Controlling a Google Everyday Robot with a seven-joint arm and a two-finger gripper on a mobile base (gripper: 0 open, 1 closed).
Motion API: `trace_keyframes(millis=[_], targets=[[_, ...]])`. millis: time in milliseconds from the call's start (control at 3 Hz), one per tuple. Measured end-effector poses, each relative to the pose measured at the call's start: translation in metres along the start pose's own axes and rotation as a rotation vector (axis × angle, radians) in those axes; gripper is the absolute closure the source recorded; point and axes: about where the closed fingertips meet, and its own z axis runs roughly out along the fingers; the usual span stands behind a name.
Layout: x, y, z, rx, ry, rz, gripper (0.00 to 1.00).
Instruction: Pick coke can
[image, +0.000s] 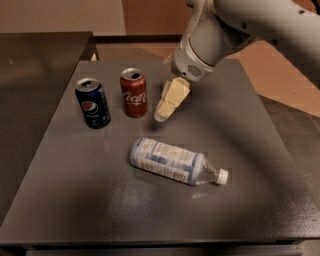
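- A dark blue can (93, 103) stands upright, top opened, at the left rear of the grey table (60, 200).
- A clear plastic bottle (172, 162) lies on its side mid-table, white cap pointing right, nearer the camera than my gripper (162, 116).
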Motion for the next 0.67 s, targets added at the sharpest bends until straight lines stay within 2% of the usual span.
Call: trace_keyframes(millis=[667], targets=[[-0.02, -0.016, 0.026, -0.023, -0.033, 0.001, 0.0]])
